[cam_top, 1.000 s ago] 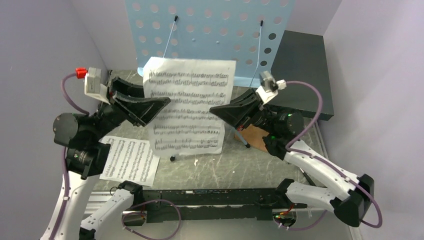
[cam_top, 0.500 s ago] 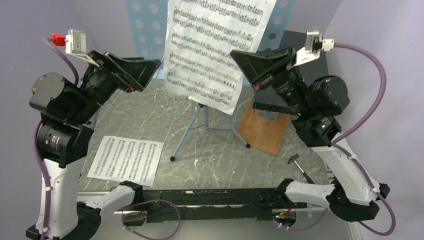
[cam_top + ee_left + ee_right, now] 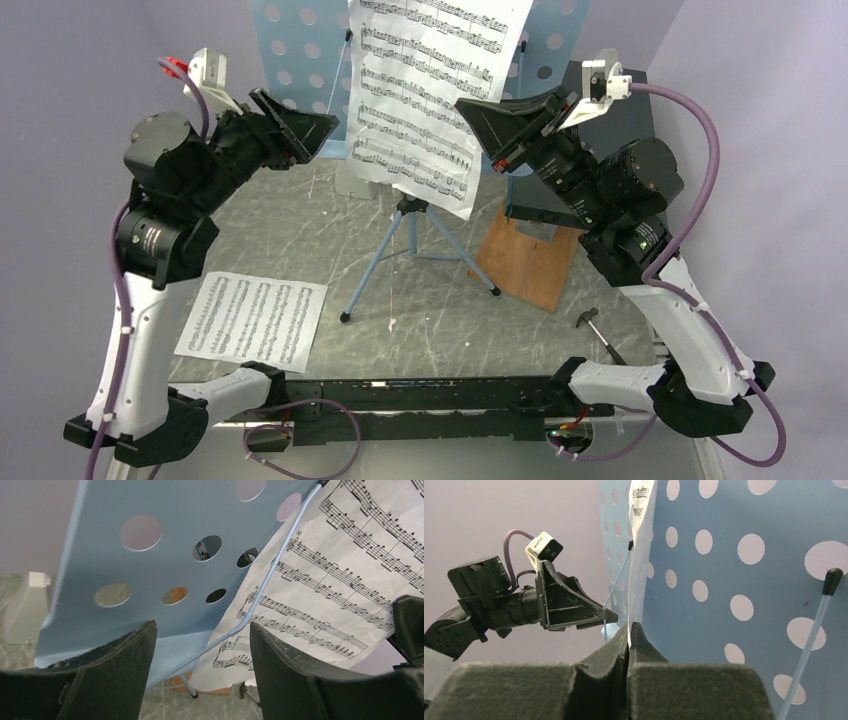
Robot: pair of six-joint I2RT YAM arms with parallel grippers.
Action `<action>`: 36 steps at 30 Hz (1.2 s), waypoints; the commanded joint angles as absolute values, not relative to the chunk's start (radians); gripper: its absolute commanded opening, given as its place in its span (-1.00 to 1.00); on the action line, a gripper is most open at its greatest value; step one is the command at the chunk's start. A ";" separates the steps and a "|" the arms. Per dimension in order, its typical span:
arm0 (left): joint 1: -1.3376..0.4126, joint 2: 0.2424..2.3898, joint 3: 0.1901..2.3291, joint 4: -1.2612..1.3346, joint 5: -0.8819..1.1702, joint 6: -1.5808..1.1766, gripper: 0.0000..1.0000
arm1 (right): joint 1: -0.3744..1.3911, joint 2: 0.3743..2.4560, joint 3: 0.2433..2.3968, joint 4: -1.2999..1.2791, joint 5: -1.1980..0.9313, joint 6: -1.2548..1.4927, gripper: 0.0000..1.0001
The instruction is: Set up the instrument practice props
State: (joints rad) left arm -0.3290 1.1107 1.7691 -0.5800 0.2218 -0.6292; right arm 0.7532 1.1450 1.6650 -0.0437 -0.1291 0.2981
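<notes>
The light blue perforated music stand [image 3: 300, 70] rises at the back on tripod legs [image 3: 385, 262]. A white sheet-music page [image 3: 425, 90] hangs in front of its desk. My right gripper [image 3: 470, 108] is shut on the page's right edge, and in the right wrist view the paper [image 3: 640, 555] runs up from the shut jaws of the right gripper [image 3: 629, 627]. My left gripper [image 3: 325, 125] is open just left of the page, holding nothing. In the left wrist view the left gripper [image 3: 202, 625] frames the stand [image 3: 125, 610], its wire page holder [image 3: 270, 580] and the page [image 3: 340, 595]. The grey-white metronome [image 3: 25, 607] stands behind the stand.
A second sheet-music page [image 3: 250, 320] lies flat on the table at the front left. A wooden board [image 3: 525, 262] lies right of the tripod, with a dark box [image 3: 628, 118] behind my right arm. A small hammer [image 3: 590, 320] lies at the front right.
My right arm has risen, carrying the page higher up in front of the stand's desk. The left gripper has let go of the page and opened.
</notes>
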 commanded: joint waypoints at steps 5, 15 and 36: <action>-0.330 1.140 1.759 -0.370 0.379 -0.676 0.35 | 0.750 1.141 1.710 -0.050 -0.081 0.161 -1.00; -0.330 1.201 1.787 -0.305 0.405 -0.669 -0.04 | 0.750 1.164 1.755 -0.056 -0.068 0.116 -1.00; -0.330 1.146 1.674 -0.066 0.459 -0.645 -0.71 | 0.750 1.215 1.822 -0.028 -0.023 0.073 -1.00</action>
